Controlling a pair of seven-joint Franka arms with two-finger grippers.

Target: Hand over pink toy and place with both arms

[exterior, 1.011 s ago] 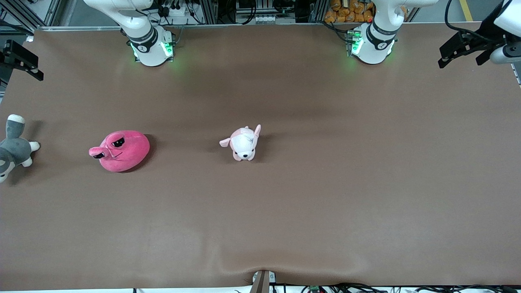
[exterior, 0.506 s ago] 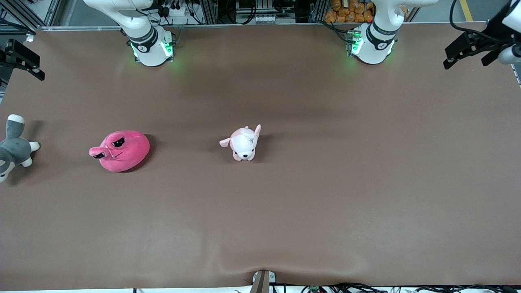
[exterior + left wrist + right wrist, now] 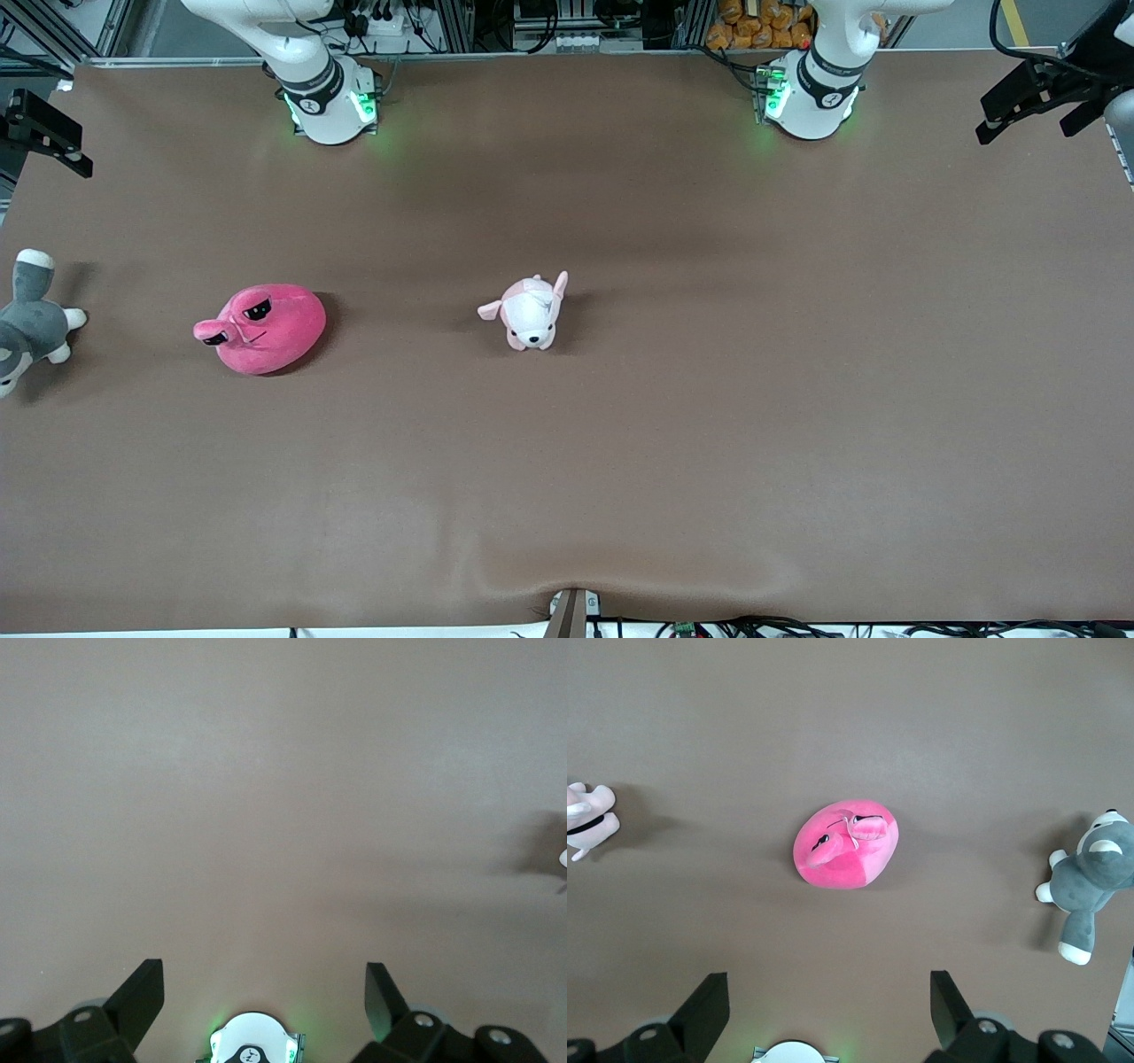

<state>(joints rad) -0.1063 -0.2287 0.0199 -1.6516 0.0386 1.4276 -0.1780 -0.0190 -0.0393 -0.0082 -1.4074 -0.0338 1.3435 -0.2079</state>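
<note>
The pink toy (image 3: 261,328) is a round hot-pink plush with black eyes. It lies on the brown table toward the right arm's end, and it also shows in the right wrist view (image 3: 846,843). My right gripper (image 3: 830,988) is open and empty, high over the table, with the toy far below it. In the front view only part of that gripper (image 3: 49,133) shows, at the edge. My left gripper (image 3: 266,979) is open and empty, high over bare table near the left arm's base (image 3: 252,1041). It shows at the front view's edge (image 3: 1032,120).
A pale pink-and-white plush puppy (image 3: 530,312) sits mid-table, beside the pink toy toward the left arm's end. A grey-and-white plush animal (image 3: 27,323) lies at the right arm's end of the table and shows in the right wrist view (image 3: 1090,881). The bases (image 3: 328,102) glow green.
The left gripper has drifted outward toward the left arm's end of the table. The right gripper barely shifted. The toys have not moved.
</note>
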